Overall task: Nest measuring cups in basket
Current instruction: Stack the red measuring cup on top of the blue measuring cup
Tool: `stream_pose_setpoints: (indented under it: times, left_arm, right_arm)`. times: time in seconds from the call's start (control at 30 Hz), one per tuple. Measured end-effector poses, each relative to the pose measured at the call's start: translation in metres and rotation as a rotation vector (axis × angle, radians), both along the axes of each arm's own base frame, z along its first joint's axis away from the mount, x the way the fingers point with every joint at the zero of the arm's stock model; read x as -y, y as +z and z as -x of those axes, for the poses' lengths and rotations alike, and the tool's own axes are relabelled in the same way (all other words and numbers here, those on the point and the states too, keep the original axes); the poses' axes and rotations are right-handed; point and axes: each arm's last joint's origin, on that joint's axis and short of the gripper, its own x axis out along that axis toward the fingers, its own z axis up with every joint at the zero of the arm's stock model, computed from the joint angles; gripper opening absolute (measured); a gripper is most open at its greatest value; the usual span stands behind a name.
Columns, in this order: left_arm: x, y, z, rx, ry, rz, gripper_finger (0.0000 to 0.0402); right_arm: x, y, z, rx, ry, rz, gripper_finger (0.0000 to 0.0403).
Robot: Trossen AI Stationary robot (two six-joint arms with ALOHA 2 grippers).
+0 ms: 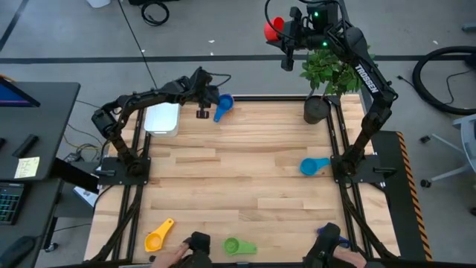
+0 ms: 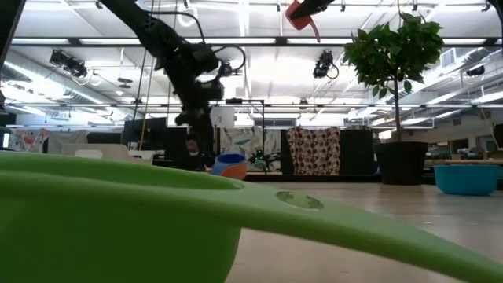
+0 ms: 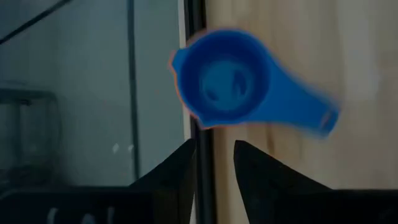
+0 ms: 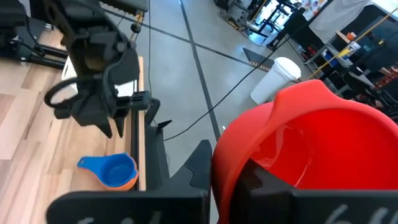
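Observation:
A blue measuring cup [image 1: 222, 105] sits bowl up inside an orange one at the table's far edge, just right of the white basket [image 1: 163, 119]. My left gripper [image 3: 214, 165] hovers open above and slightly left of this blue cup [image 3: 230, 81], touching nothing. My right gripper [image 4: 227, 177] is high up beyond the table's far edge, shut on a red measuring cup [image 4: 305, 137]. A light blue cup [image 1: 314, 166] lies at the right. A yellow cup [image 1: 158, 237] and a green cup [image 1: 239, 246] lie by the near edge. My right gripper has the red cup by the side of its bowl [image 4: 239, 165] nearest the wrist. One finger [image 4: 199, 163] lies outside the wall, and a dark shape inside the bowl looks like the other. The cup is lifted clear, far above the floor beyond the table.
A dark pot [image 1: 316, 109] with a leafy plant stands at the far right corner. Two dark objects [image 1: 198, 243] sit at the near edge, one of them half covering a dark blue cup [image 1: 336, 238]. The green cup [image 2: 118, 212] fills the low view's foreground.

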Motion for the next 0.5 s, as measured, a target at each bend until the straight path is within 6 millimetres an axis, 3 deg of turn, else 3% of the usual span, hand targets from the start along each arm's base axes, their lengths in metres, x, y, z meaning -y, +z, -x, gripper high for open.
stream_pose_setpoints:
  times: [0.27, 0.4, 0.5]
  left_arm:
    - [0.004, 0.016, -0.01, 0.256, 0.084, 0.286, 0.0114]
    - [0.012, 0.004, -0.023, 0.286, 0.087, 0.399, 0.0114]
    - [0.016, -0.011, -0.036, 0.255, 0.064, 0.374, 0.0114]
  right_arm:
    - [0.005, 0.0, 0.005, -0.001, -0.023, 0.002, 0.0021]
    - [0.008, 0.0, 0.008, -0.001, -0.033, 0.002, 0.0021]
    - [0.009, 0.0, 0.009, -0.002, -0.04, 0.002, 0.0021]
